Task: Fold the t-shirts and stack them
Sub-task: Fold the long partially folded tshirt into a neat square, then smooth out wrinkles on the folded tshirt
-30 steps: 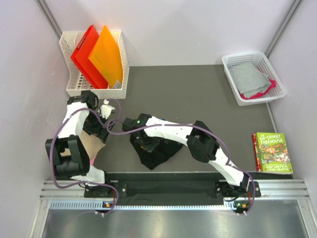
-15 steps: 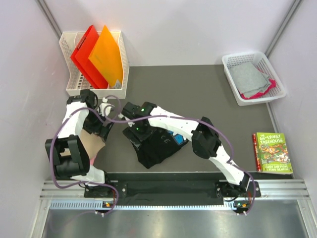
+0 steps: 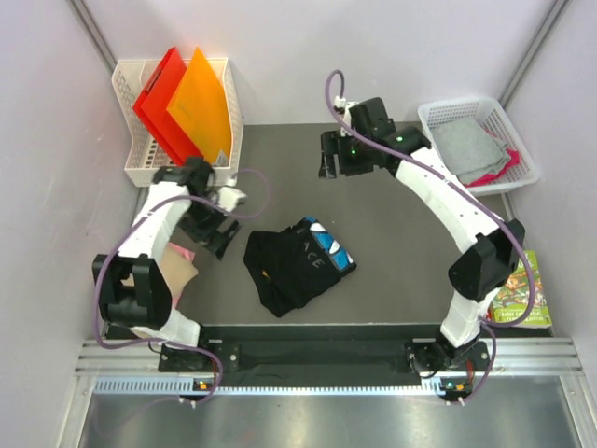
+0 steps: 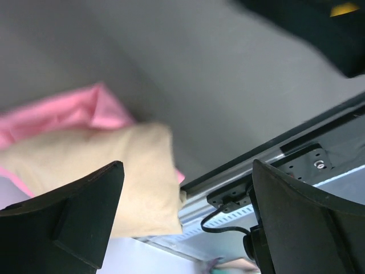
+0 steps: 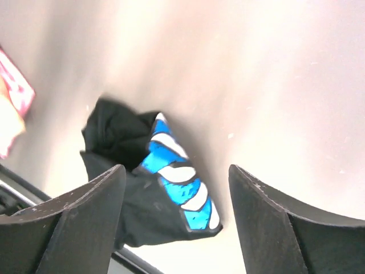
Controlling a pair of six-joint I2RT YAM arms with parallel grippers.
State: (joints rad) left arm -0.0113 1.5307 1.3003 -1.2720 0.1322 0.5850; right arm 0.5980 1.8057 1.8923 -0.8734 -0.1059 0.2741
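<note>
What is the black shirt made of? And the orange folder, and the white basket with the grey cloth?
The black shirt looks like soft, matte cloth: it lies crumpled and creased. The orange folder seems to be stiff, slightly glossy plastic, since it stands flat and straight. The white basket is probably moulded plastic, judging by its slotted walls.

**Two white-and-black robot arms**

We see the left arm (image 3: 157, 217) and the right arm (image 3: 438, 196), both built of smooth white shells joined by chunky black housings. A thin purple cable (image 3: 114, 250) runs along each. A small green light (image 3: 354, 147) glows on the right arm. The left gripper (image 4: 187, 165) and right gripper (image 5: 177, 168) have thick, matte-black, wedge-shaped fingers.
</note>
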